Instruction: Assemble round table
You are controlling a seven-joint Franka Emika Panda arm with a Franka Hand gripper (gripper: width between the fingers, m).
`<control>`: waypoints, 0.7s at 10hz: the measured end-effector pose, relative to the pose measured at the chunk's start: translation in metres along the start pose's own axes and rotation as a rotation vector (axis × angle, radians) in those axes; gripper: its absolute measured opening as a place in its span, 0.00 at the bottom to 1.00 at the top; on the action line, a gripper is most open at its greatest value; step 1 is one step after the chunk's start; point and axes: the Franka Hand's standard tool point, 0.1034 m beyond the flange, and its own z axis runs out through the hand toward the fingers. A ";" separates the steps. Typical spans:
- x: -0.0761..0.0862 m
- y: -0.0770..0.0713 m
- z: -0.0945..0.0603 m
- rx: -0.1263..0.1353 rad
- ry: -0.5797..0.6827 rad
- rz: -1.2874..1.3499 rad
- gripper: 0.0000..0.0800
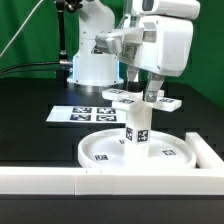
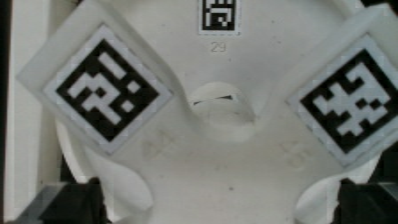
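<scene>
The short square post stands upright on the large rimmed round disc. My gripper is open around the cross-shaped piece, which rests level on the post's top. In the wrist view the cross-shaped piece fills the picture, with two tags and a small hole in its middle. My gripper is open around its sides, with dark fingertips at either edge. The post is hidden there.
The marker board lies flat behind the disc. The long white border wall runs along the front and turns up the exterior view's right side. The arm's white base stands at the back.
</scene>
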 end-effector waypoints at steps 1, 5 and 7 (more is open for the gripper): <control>0.000 -0.001 0.002 0.004 0.000 0.003 0.81; 0.000 -0.003 0.005 0.010 -0.001 0.016 0.68; 0.000 -0.003 0.005 0.010 -0.001 0.028 0.55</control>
